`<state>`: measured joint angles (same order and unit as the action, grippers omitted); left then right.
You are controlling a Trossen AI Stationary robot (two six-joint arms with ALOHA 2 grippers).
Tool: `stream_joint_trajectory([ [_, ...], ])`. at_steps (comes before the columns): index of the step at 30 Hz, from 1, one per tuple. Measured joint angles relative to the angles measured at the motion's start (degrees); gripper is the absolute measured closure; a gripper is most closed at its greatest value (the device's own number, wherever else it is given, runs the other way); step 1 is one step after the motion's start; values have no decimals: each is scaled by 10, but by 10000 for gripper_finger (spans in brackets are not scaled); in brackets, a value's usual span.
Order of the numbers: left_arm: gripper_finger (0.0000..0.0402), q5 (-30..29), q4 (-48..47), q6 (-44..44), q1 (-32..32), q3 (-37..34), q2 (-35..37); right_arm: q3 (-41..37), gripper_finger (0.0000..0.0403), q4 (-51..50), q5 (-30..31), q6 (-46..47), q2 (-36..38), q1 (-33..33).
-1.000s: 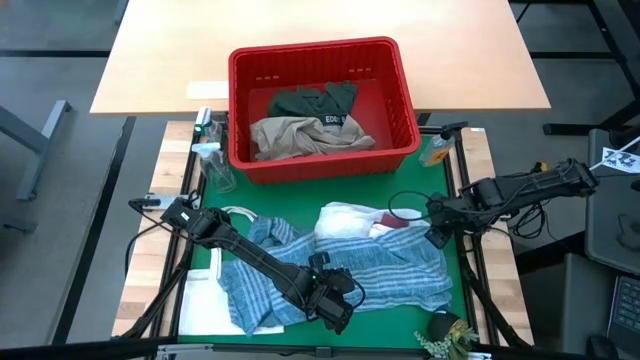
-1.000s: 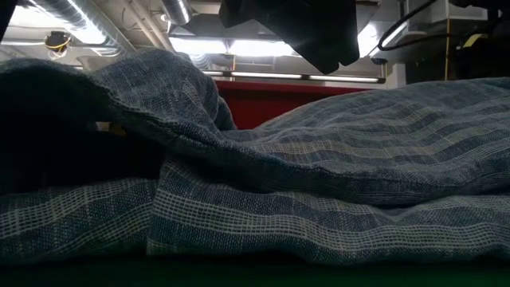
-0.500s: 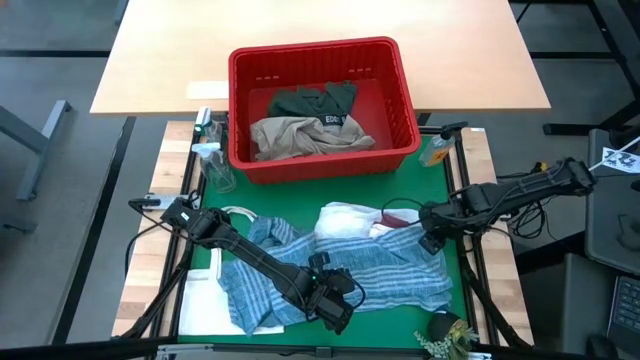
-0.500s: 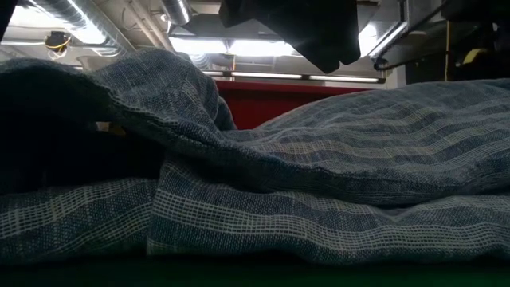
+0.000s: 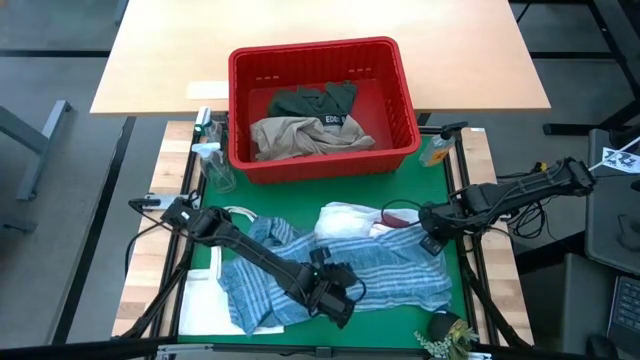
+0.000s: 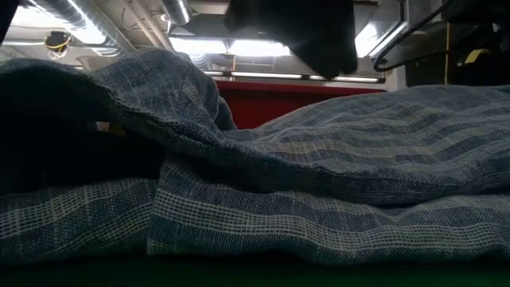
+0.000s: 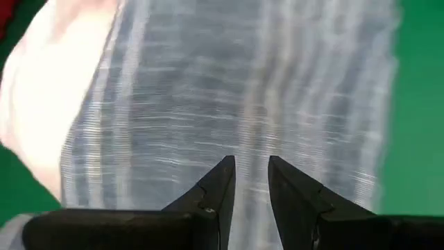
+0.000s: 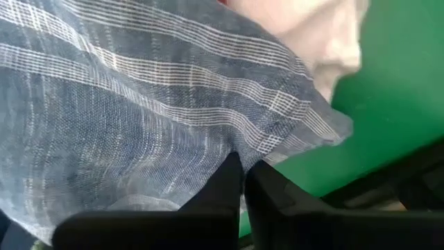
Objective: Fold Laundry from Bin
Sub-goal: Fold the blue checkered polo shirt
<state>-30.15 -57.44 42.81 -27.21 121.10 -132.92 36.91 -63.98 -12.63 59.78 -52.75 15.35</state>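
A blue-and-white striped garment point(image 5: 390, 270) lies spread and rumpled on the green mat point(image 5: 300, 195). A white garment point(image 5: 345, 220) and a maroon piece point(image 5: 400, 228) lie at its far edge. The red bin point(image 5: 320, 50) stands behind them with beige point(image 5: 300, 135) and dark green point(image 5: 315, 100) cloth inside. My left gripper point(image 5: 338, 300) hovers over the striped garment's near part point(image 7: 243, 83), fingers a little apart point(image 7: 251, 167); whether they touch the cloth I cannot tell. My right gripper point(image 5: 432, 240) is shut at the garment's right end. My right gripper point(image 8: 244, 167) pinches the striped garment close to its right edge point(image 8: 229, 149), where the cloth meets the green mat. The fingers come steeply from above, slanting in from the table's right. The garment lies on the mat, slack; one layer or several, I cannot tell.
A clear spray bottle point(image 5: 210, 150) stands left of the bin and a small orange bottle point(image 5: 437, 150) right of it. Flat white cloth point(image 5: 205, 290) lies under the striped garment's left end. A small sprig ornament point(image 5: 445, 335) sits at the near right corner.
My right gripper has come down and a little toward the table's left, onto the striped garment's right end. The garment lies as before.
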Motion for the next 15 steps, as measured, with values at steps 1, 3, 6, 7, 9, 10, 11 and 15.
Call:
stream_joint_trajectory([
  [1, 319, 0, 4, 0, 5, -10, 0, 0, 387, -4, 0, 1, 0, 0],
  [3, 319, 9, 17, 0, 16, -39, 0, 0, 394, -1, 0, 2, 0, 0],
  [6, 319, 28, 31, 6, 29, -88, 0, 0, 397, -2, 0, 3, 0, 0],
  [7, 319, 38, 29, 9, 32, -100, -1, 0, 396, -2, 0, 4, 0, 0],
  [9, 319, 56, 31, 15, 36, -122, -1, 0, 398, -1, 0, 6, 0, 0],
  [10, 319, 66, 28, 16, 37, -130, -1, 0, 399, -1, 0, 6, 0, 0],
  [11, 319, 75, 19, 17, 37, -135, -1, 0, 399, -1, 0, 6, 0, 0],
  [15, 319, 81, -18, 16, 30, -142, -1, 0, 400, -1, -1, 13, 0, 0],
])
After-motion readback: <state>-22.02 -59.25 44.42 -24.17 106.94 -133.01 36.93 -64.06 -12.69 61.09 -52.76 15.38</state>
